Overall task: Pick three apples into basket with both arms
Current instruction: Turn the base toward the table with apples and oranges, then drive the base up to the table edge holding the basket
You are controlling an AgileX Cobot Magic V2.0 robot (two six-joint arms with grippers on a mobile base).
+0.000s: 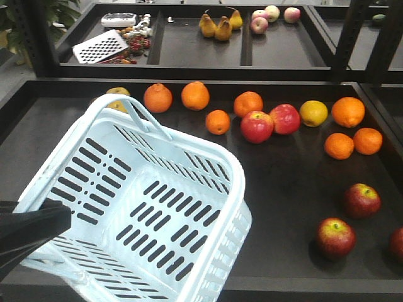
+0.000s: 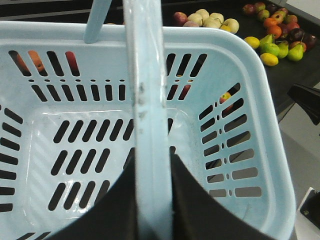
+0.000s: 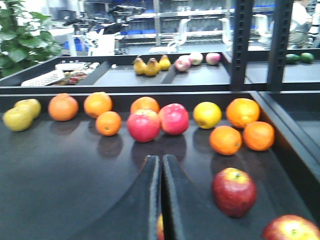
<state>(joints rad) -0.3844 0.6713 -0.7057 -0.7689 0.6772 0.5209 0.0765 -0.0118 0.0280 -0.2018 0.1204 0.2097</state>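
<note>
Black display tray (image 1: 296,182) filling lower frame in front view; second tray (image 1: 189,53) sitting behind it at top, split by dividers (image 1: 245,47). Black metal uprights (image 3: 240,45) standing upper right in right wrist view. Potted plant (image 3: 20,40) showing upper left. Bkgd blurring out: white chairs (image 3: 182,32), shelving (image 3: 157,10) w/ blue bins (image 3: 135,32) top centre. Bright even light coming from far rm. Pale grey floor (image 2: 300,145) showing at right edge, left wrist view.

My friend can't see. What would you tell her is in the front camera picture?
An empty pale blue basket fills the lower left above a dark shelf, with the black left gripper at its near edge. To the right lie three dark red apples, one cut off by the frame; oranges and two brighter red apples sit farther back.
</note>
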